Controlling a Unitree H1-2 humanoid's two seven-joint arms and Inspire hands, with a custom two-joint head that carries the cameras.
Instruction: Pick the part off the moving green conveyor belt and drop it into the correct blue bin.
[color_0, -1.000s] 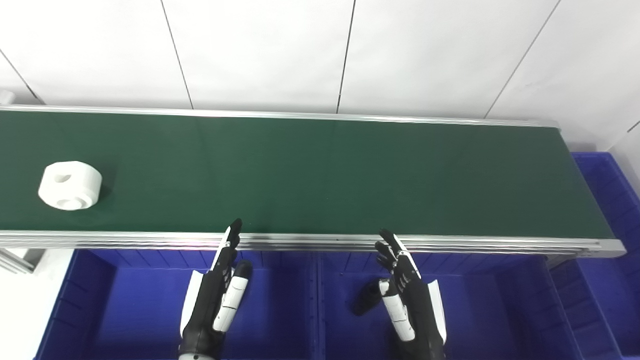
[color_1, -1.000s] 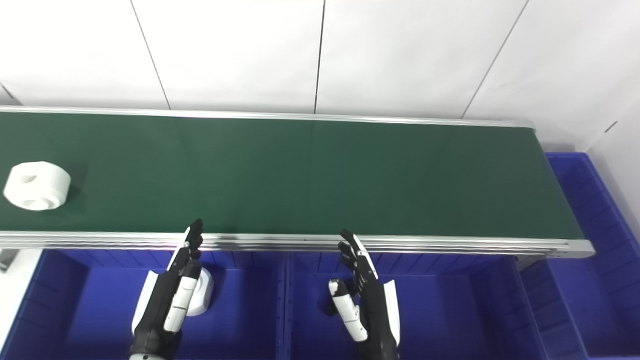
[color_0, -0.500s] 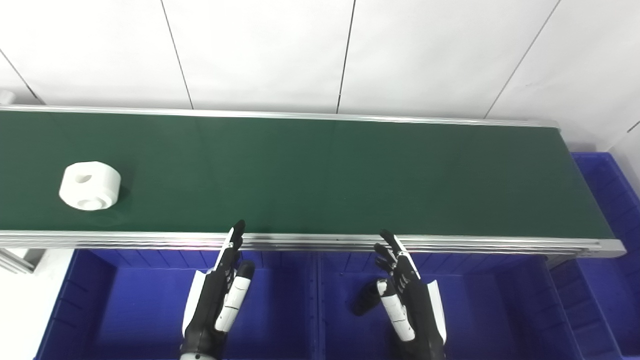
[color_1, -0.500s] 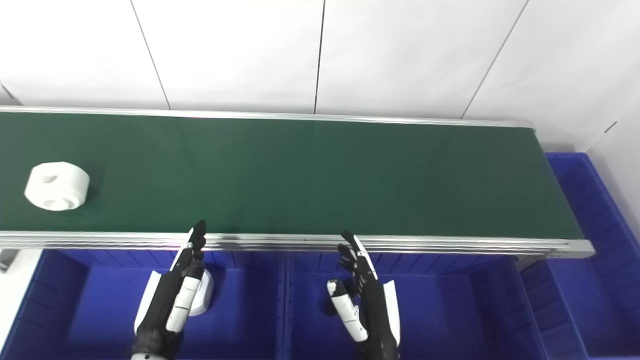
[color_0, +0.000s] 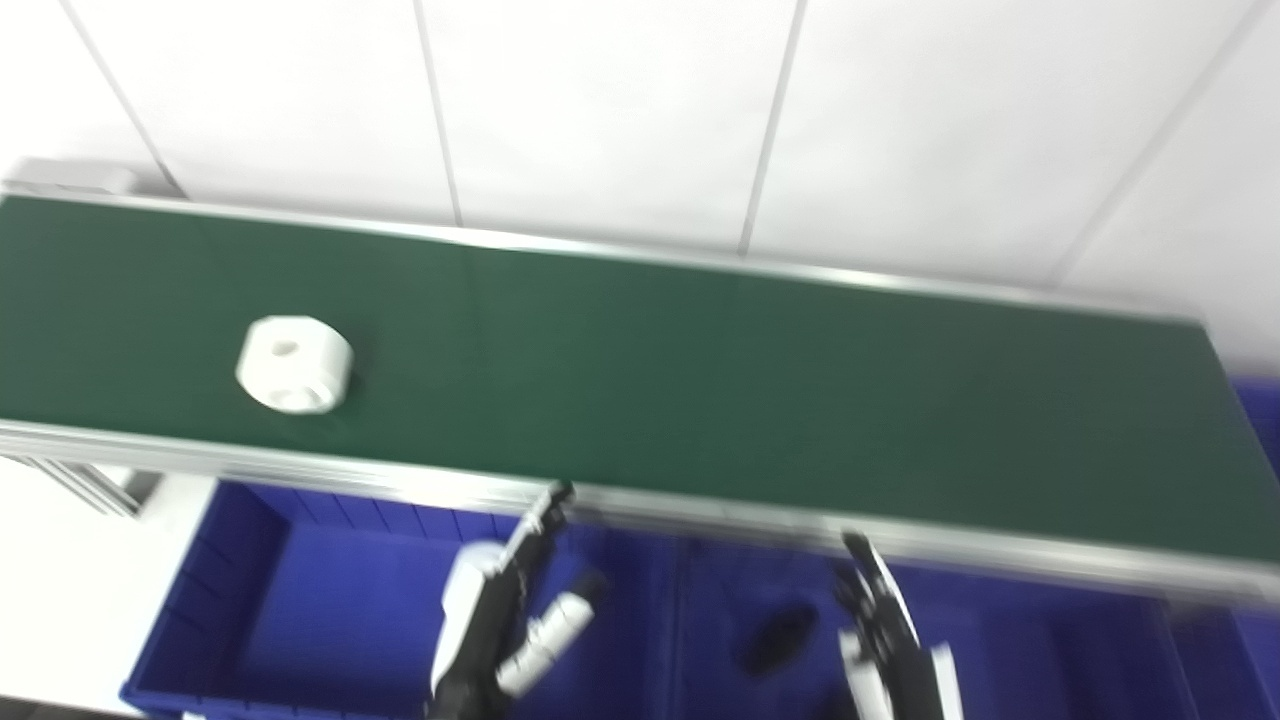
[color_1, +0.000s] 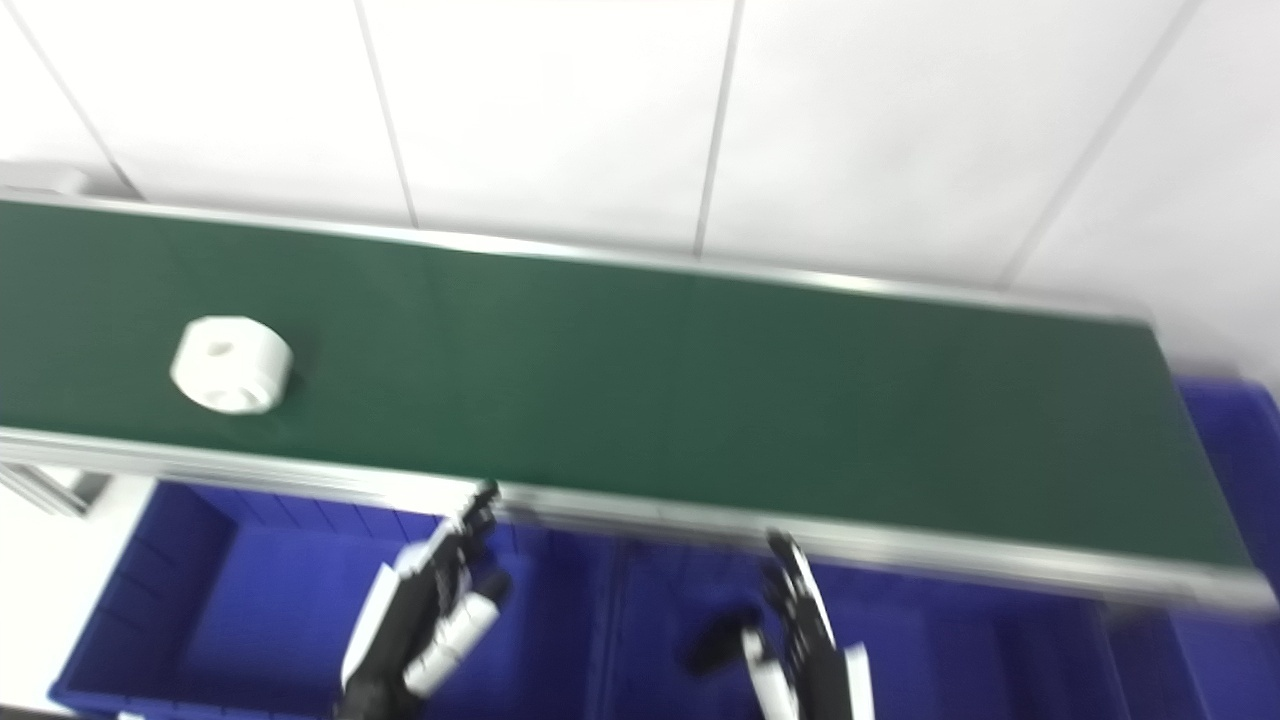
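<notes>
A white round part (color_0: 294, 365) with a hole in its top lies on the green conveyor belt (color_0: 700, 400), toward the left end and near the front rail. My left hand (color_0: 500, 630) hangs below the belt's front rail over the left blue bin (color_0: 300, 610), open, fingers pointing up at the rail, well right of the part. Over the middle bin my right hand (color_0: 890, 650) is open too, holding nothing. The picture is blurred.
A dark object (color_1: 715, 645) lies in the middle blue bin beside my right hand. Another blue bin (color_1: 1230, 420) stands past the belt's right end. A white tiled wall runs behind the belt. A metal frame (color_0: 90, 485) shows under the belt's left end.
The whole picture has swung and tilted, so the camera has moved. The white part has ridden rightward along the belt. Both hands stay open below the front rail.
</notes>
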